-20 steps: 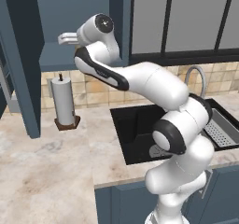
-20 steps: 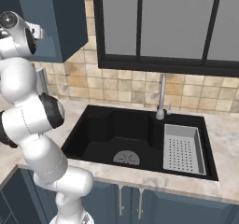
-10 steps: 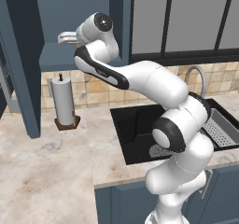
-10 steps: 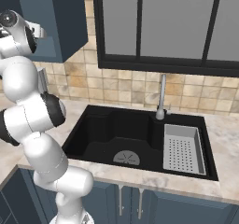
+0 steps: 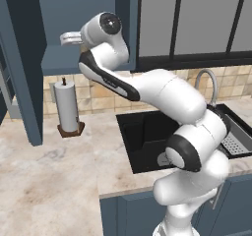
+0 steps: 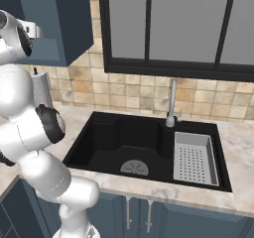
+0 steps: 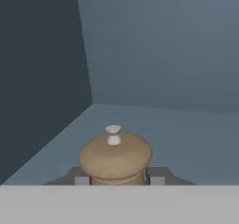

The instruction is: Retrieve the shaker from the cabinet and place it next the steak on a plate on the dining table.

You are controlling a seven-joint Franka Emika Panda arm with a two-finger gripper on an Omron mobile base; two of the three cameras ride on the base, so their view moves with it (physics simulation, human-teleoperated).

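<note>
tan shaker (image 7: 115, 157), blue-grey cabinet (image 7: 186, 55)

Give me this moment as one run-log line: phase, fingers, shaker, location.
phase: grasp | fingers: shut on shaker | shaker: upright, just lifted off cabinet shelf | steak, plate: not reached yet

A beige marble worktop (image 5: 44, 181) runs beneath a tan tiled backsplash (image 6: 139, 90). A black sink (image 6: 124, 145) holds a grey drainer (image 6: 194, 157) beside a curved faucet (image 6: 171, 103), under dark glass-fronted wall units (image 6: 173, 24); a paper-towel roll (image 5: 67, 105) stands nearby.
</note>
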